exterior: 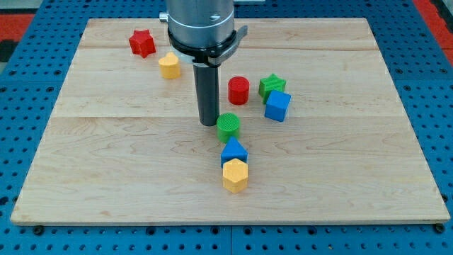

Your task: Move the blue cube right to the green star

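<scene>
Blue cube (277, 106) touches green star (271, 86), right of the board's centre. Likely light and rigid; push a flat face. Tip (208, 124) stands left; no jaws fitted.

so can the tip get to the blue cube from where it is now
Probably yes, but not straight: my tip sits just left of the green cylinder, and the red cylinder stands left of the blue cube. It would have to go round.
</scene>
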You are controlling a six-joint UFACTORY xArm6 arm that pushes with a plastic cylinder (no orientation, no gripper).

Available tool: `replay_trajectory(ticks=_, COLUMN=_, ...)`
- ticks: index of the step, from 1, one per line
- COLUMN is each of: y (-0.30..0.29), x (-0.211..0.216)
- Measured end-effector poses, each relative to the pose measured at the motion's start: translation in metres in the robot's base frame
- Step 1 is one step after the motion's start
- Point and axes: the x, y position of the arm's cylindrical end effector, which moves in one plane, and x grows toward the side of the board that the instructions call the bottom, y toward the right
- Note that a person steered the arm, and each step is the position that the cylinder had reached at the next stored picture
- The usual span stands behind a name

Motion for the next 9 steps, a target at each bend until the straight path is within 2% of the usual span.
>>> replay_trajectory(ticks=3, y=0.004, x=-0.003)
replay_trajectory(ticks=4, y=0.001, x=-0.017)
replay_trajectory(ticks=6, y=0.024, x=-0.018)
replay_trajectory(ticks=9, y=0.096, x=-0.018)
